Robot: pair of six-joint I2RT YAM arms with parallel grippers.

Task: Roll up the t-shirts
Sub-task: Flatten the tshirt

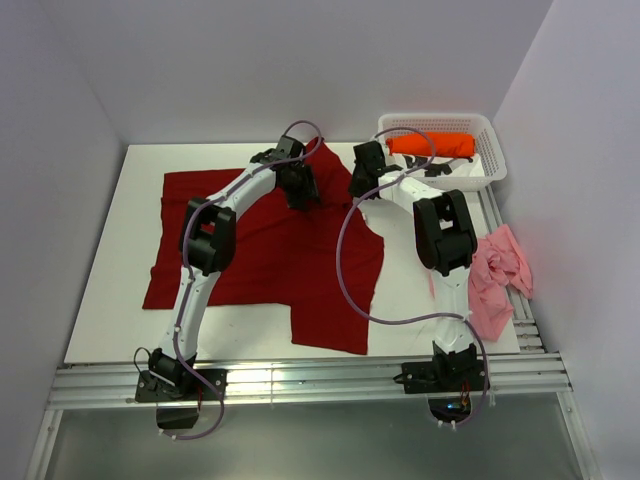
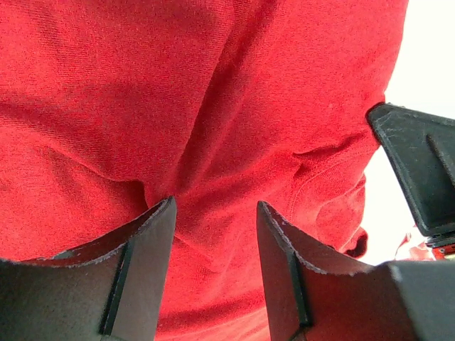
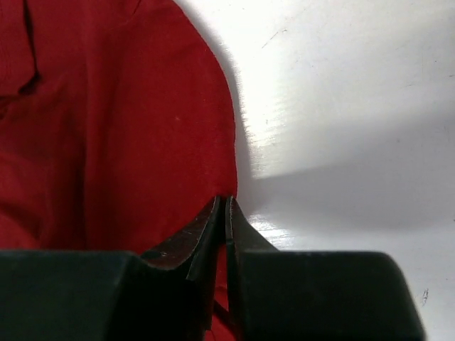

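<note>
T-shirt (image 1: 270, 262), dark red, spread rumpled across table (image 1: 110, 300); right claw (image 3: 225, 204) pinching edge.

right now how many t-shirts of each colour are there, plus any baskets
dark red t-shirt: 1, spread on the table
pale pink t-shirt: 1, crumpled at the table's right edge
orange t-shirt: 1, rolled, in the basket
white basket: 1
total: 4 things, 3 of them t-shirts

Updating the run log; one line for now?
left pincer open over dark red t-shirt | right pincer shut on its edge | rolled orange t-shirt in basket
</note>
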